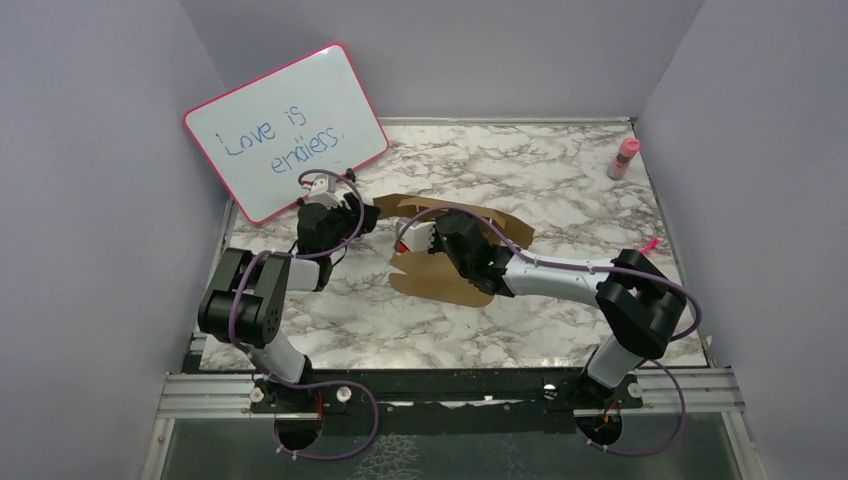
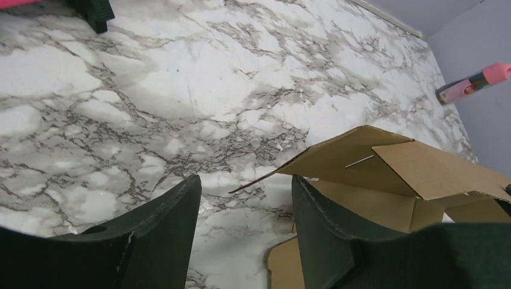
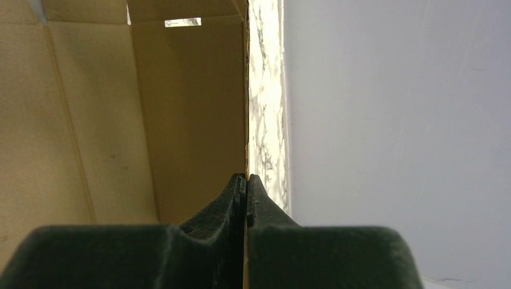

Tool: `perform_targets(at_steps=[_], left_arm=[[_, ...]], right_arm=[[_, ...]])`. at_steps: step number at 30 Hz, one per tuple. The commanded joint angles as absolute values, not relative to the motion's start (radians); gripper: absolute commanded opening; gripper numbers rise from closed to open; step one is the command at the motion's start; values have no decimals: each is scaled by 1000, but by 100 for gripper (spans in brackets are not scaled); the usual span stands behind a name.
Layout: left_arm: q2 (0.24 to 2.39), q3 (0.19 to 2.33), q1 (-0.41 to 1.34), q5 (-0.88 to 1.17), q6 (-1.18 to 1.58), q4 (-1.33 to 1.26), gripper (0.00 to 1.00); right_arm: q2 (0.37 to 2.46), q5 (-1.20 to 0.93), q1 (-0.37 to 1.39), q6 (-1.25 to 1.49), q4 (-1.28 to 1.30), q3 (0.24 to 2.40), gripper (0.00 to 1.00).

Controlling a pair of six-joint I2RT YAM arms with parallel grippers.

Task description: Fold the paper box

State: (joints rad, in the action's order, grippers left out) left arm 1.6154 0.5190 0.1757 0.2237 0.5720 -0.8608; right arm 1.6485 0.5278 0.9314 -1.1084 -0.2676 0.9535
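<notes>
Brown die-cut cardboard makes up the partly raised paper box (image 1: 452, 284), which is found on the white-and-grey marbled desk (image 1: 560, 180) between the two grippers. The right gripper (image 3: 246, 178) is clamped on an upright wall of the box (image 3: 90, 120), whose thin edge is pinched between the dark fingers. Creased inner panels are spread to that gripper's left in its wrist view, and a strip of desk and a plain grey wall are seen to its right. The left gripper (image 2: 246, 180) is held wide apart with nothing between its fingers, and desk and the thin edge of a box flap are seen through the gap. Lifted flaps of the box (image 2: 385, 171) are found just beyond and beside its right finger; whether they are touched cannot be told. A pink-framed rectangular whiteboard (image 1: 285, 130) with blue handwriting is propped behind the left gripper. A small pink bottle (image 1: 624, 158) is set well beyond the right gripper, by the far wall.
</notes>
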Motion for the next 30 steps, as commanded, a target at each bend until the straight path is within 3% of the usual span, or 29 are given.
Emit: perform_targets(at_steps=[1,12,18,25,30], left_arm=[[1637,520,150,322,439,-1003,59],[1670,537,113,502,313,-1006,58],[1690,541,109,535,316,-1006,53],[1711,552,110,557,305,-1006,41],[1707,545,110,573,300,-1005,26]], right_arm=[[1665,492,949,-1123,-315,946,6],[1681,471,954,-1127,-287,930,6],[1695,476,960,-1127,-271,936,6],[1693,482,965,-1129,-265,938,6],[1696,486,966,-1132,-270,936,6]])
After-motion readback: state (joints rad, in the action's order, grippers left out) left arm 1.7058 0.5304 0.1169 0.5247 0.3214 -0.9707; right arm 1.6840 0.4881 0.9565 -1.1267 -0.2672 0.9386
